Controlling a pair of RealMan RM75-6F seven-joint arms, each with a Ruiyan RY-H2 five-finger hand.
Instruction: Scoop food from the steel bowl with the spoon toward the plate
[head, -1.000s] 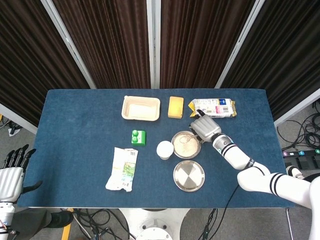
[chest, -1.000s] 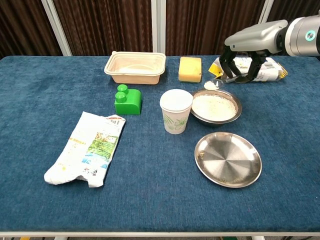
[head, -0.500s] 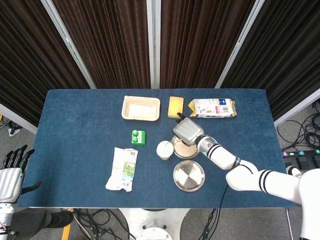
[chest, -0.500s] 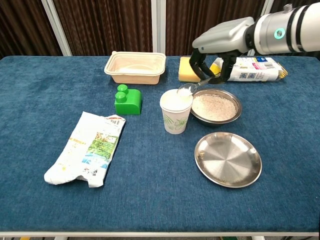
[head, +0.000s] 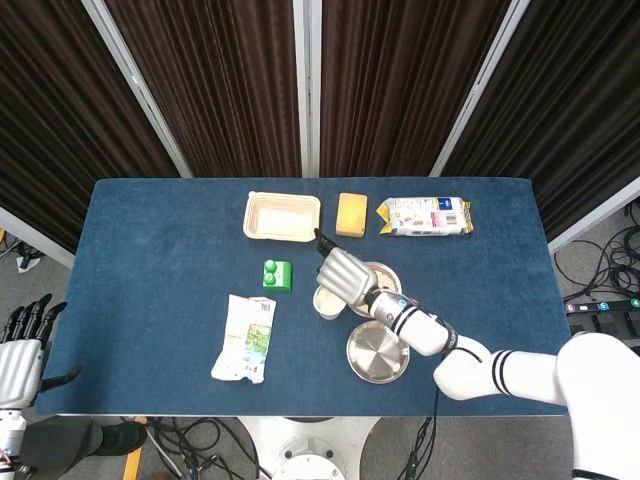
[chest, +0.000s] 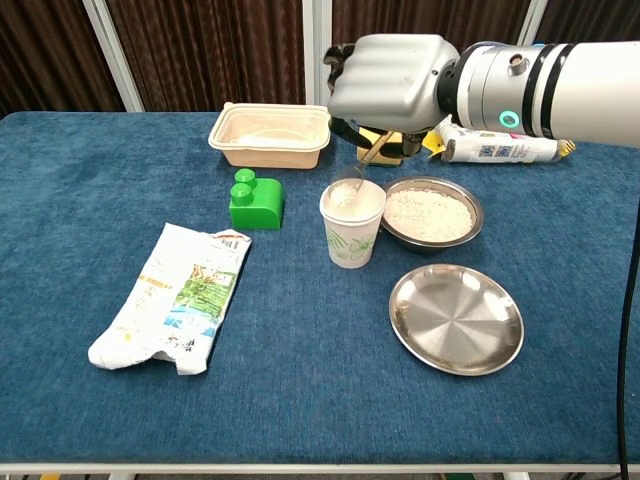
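The right robot hand is raised above the table and grips the spoon. The handle goes up under the fingers, and the spoon head is down at the mouth of the paper cup, with something white in it. In the head view this robot hand covers part of the cup and part of the bowl.

The steel bowl stands just right of the cup and holds pale grains like rice. The steel plate lies near the bowl, on the side closer to the robot, and is apart from it.

The left robot hand is at the left edge of the head view, off the table, with fingers apart and nothing in it.

A green block stands left of the cup. A beige tray and a yellow sponge are at the far side, with a white packet to their right. A crumpled bag lies at the near left.
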